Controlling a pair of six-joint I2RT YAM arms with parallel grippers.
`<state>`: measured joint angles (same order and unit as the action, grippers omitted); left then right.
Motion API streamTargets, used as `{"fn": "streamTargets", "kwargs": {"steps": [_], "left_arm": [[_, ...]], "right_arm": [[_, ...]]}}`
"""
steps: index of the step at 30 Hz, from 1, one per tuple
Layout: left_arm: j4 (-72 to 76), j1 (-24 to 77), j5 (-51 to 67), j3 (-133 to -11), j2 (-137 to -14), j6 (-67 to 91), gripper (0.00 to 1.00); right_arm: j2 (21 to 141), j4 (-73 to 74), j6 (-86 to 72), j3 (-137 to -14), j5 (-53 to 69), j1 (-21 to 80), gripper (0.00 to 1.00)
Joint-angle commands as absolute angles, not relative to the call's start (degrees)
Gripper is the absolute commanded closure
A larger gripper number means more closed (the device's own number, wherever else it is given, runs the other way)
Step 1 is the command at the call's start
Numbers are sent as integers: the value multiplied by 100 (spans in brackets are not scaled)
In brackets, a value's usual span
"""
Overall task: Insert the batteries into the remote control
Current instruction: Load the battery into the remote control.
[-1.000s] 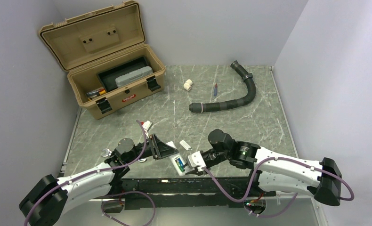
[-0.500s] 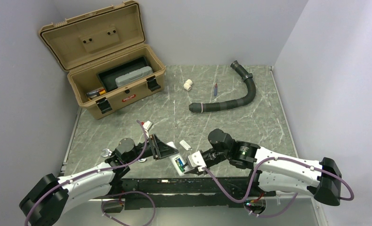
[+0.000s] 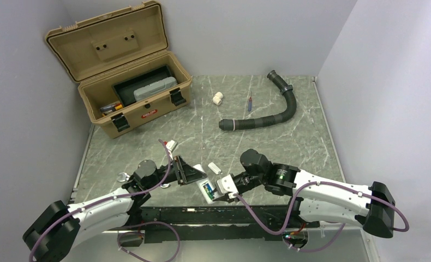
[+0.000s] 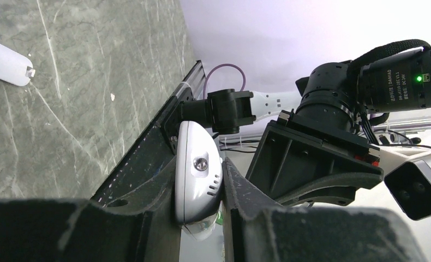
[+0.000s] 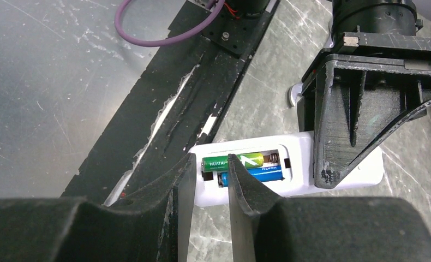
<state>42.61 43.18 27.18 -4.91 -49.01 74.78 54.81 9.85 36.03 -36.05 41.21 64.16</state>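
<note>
Table (image 3: 289, 147): grey marbled top under the remote control (image 5: 268, 192).
Left end effector (image 4: 199, 191): clamped on one end of the remote control.
Right end effector (image 5: 209, 169): fingers narrowly apart, tips at the remote control's open bay.
Batteries: green (image 5: 240, 160) and blue (image 5: 262, 176), side by side in that bay.

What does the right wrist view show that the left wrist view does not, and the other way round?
Only the right wrist view shows the open battery compartment with the green battery and the blue battery lying in it, and the right gripper, fingers apart, close over them. Only the left wrist view shows the remote's front end with its small bulb, and a white cover piece on the table. Both show the remote control clamped in the left gripper.
</note>
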Motion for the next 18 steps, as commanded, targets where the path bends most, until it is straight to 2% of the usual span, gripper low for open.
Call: {"fn": "streamTargets", "kwargs": {"steps": [1, 18], "left_arm": [[4709, 4336, 2807, -609, -4936, 7576, 100], [4716, 4334, 2800, -589, -4914, 7585, 100]], "right_arm": [[5465, 787, 3744, -3730, 4311, 6397, 70], [5477, 864, 3795, -3719, 4274, 6387, 71]]}}
